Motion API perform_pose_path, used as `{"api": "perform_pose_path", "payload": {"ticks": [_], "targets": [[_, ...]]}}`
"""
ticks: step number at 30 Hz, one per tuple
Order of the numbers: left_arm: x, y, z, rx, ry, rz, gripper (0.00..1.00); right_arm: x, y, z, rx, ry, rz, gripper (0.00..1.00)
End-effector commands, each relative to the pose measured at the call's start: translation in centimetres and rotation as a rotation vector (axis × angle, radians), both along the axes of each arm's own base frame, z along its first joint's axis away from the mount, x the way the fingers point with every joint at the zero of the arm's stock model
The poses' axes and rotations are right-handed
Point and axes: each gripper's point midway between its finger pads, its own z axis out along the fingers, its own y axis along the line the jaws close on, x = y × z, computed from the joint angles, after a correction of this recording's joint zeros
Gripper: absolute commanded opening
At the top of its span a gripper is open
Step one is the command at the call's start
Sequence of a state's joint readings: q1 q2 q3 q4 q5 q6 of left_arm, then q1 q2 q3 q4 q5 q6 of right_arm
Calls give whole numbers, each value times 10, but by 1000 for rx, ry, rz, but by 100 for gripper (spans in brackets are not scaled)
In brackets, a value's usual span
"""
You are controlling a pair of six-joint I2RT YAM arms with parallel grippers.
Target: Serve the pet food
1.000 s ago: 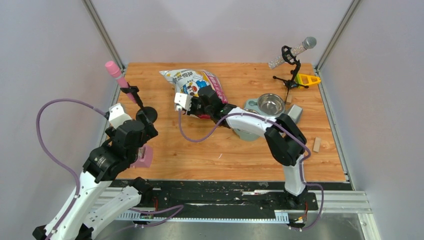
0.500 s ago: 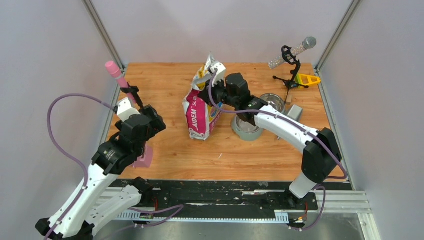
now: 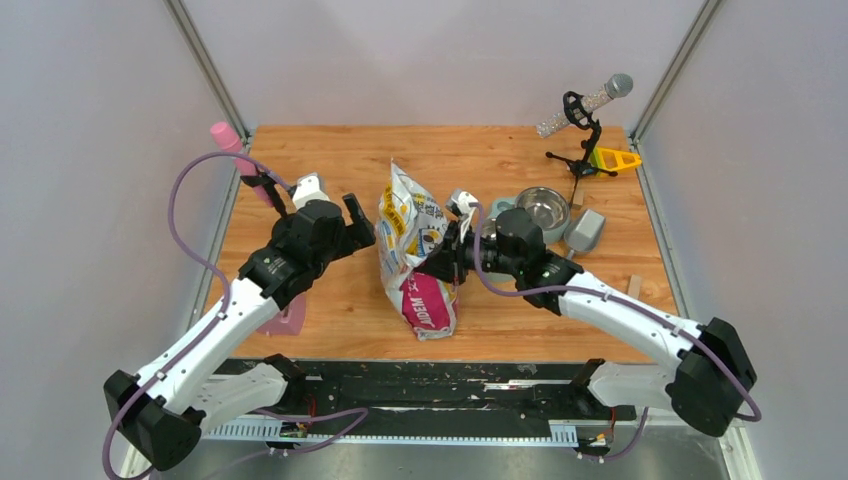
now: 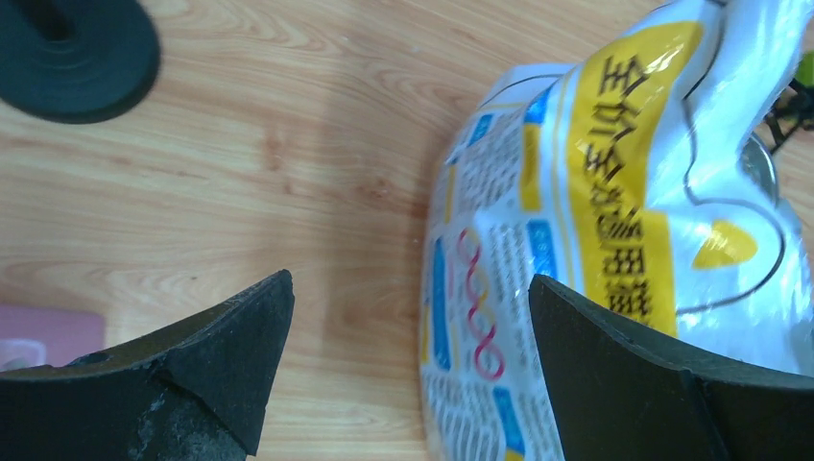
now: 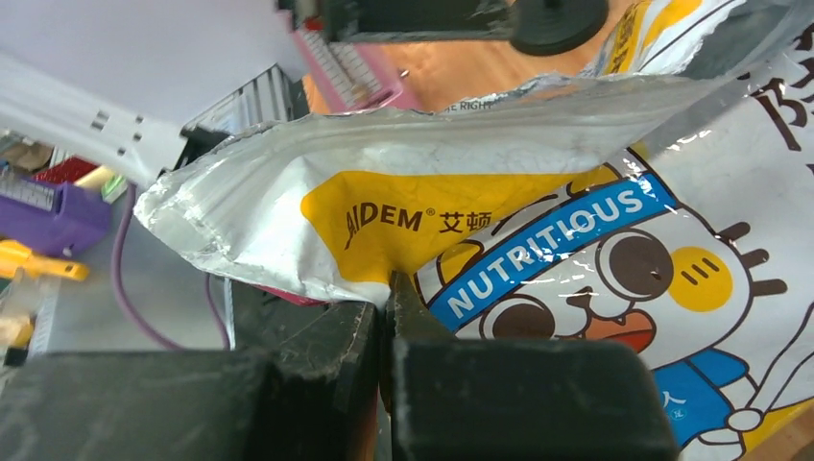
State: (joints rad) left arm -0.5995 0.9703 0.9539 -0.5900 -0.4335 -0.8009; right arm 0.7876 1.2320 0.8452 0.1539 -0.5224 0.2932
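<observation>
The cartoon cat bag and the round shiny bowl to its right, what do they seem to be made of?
The white, yellow and pink cartoon-cat bag looks like glossy plastic film with a silvery foil-like lining: it creases sharply and glints. The round shiny bowl looks like polished steel or a similar metal, judging by its mirror-like grey reflections.

Robot lab test cell. Wooden table boxed in by plain grey panels on metal posts. Left arm and right arm bolted to a black plate and rail at the table's near edge. Purple cables loop loose.
</observation>
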Motion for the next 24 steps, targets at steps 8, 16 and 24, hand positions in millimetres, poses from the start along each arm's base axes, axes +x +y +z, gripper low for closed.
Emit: {"api": "perform_pose_path", "payload": {"ticks": [8,16,24], "targets": [[8,-68,-9,-98,-77,-353,100,6,-43,38,-58,-98,-209,77],[-1,-101,-15,-175,-116,-539,98,45,-67,96,65,99,-483,100],[-19,-126,-5,-231,-207,-748,98,68,-67,79,-28,498,-420,91]]}}
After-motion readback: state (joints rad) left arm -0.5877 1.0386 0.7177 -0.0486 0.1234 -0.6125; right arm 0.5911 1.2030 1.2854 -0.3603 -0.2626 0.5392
